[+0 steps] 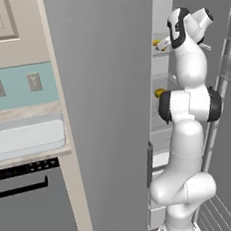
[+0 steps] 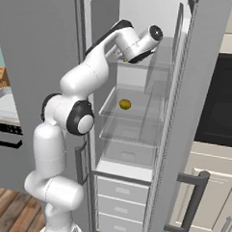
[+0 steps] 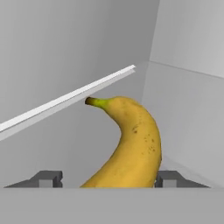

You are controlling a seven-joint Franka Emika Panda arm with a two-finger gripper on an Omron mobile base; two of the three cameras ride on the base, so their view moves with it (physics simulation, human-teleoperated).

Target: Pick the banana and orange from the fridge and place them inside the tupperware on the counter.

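Hand view: the banana (image 3: pixel 131 144) lies between the two fingertips (image 3: pixel 46 178) of the hand (image 3: pixel 107 179), on an upper shelf inside the fridge (image 2: pixel 131 138). The jaws stand apart on either side of the fruit; whether they already grip it cannot be told. Right base view: the orange (image 2: pixel 125 104) rests on the middle shelf, untouched. Left base view: the tupperware (image 1: pixel 27 137) sits on the worktop (image 1: pixel 31 158), with neither fruit visible in it. Judged status: first pick in progress; both transfers are still outstanding.
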